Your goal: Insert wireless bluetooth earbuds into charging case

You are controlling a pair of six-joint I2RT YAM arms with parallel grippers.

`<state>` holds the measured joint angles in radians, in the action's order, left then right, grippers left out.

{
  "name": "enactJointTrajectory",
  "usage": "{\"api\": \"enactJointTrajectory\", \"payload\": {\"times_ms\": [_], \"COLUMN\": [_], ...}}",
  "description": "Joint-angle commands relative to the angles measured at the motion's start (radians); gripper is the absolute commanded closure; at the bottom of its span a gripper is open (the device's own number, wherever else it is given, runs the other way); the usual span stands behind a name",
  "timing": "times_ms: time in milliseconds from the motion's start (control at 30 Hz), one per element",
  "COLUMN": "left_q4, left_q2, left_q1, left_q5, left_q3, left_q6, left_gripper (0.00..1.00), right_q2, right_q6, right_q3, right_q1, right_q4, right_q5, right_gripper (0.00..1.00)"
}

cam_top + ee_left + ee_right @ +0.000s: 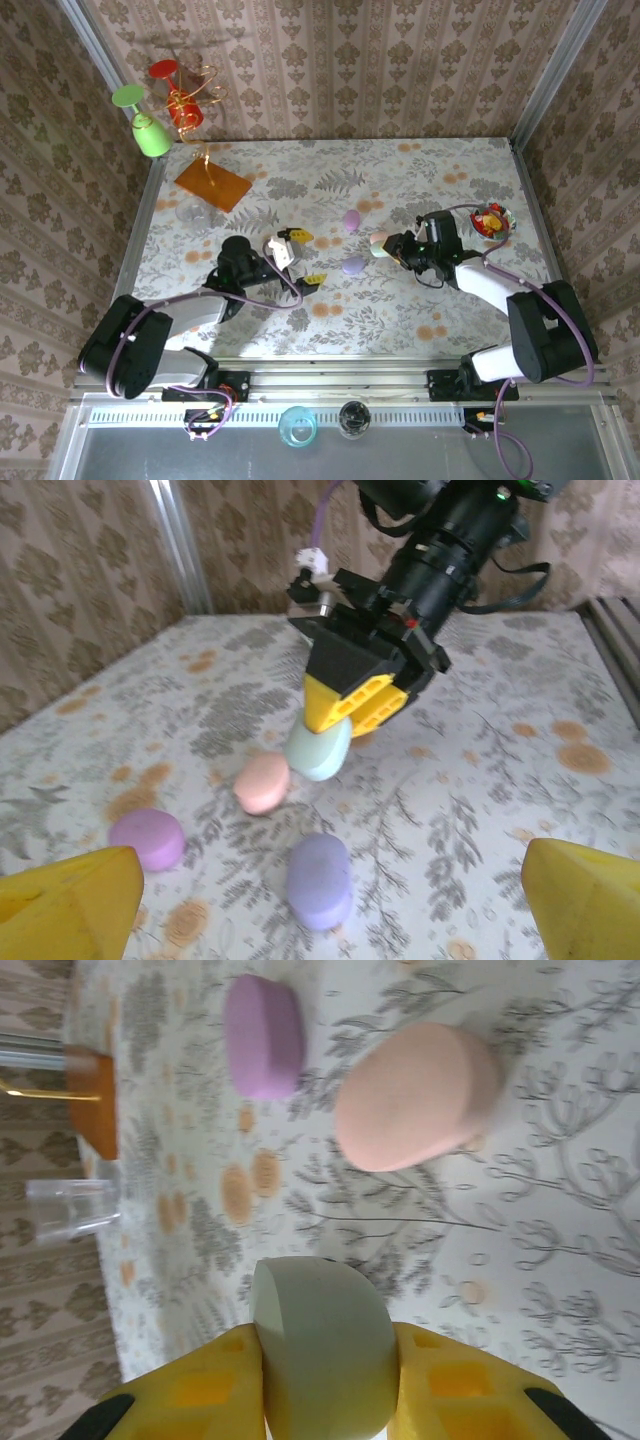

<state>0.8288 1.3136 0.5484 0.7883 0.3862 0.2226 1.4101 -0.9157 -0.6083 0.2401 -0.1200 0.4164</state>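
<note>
My right gripper is shut on a pale green pebble-shaped case, held just above the table. In the left wrist view that same green case hangs under the right gripper's yellow fingers. A pink case lies closed on the table just beyond it. Farther off lies a purple case, and a lavender case sits nearer the left arm. My left gripper is open, its fingers spread wide, and it faces the lavender case. No earbuds are visible; all the cases look closed.
A bowl of red and yellow sweets stands at the right. An orange block and a clear glass are at the back left. A green goblet and a red one stand in the far left corner.
</note>
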Motion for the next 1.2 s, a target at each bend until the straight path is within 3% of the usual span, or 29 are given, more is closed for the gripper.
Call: {"api": "enactJointTrajectory", "payload": {"times_ms": [0, 333, 633, 867, 1167], "left_q4": [-0.169, -0.307, -0.278, -0.301, -0.49], "left_q2": [-0.036, -0.07, -0.087, -0.195, -0.417], "left_q1": [-0.004, -0.008, -0.035, -0.126, -0.248], "left_q5": [0.08, 0.06, 0.035, -0.233, -0.622], "left_q3": [0.054, 0.072, 0.065, 0.036, -0.001], "left_q6": [0.072, 0.124, 0.079, -0.028, -0.069], "left_gripper": [0.03, 0.0, 0.0, 0.0, 0.0], "right_q2": [0.034, 0.125, 0.047, -0.112, -0.24], "right_q6": [0.037, 0.026, 0.066, 0.19, 0.506], "right_q3": [0.028, 0.059, 0.042, -0.02, -0.102], "right_q1": [-0.004, -0.003, -0.003, -0.005, -0.038], "right_q4": [-0.001, -0.073, 0.02, 0.225, 0.312], "right_q5": [-0.06, -0.074, -0.157, -0.31, -0.59], "right_gripper": [0.84, 0.78, 0.43, 0.2, 0.09]}}
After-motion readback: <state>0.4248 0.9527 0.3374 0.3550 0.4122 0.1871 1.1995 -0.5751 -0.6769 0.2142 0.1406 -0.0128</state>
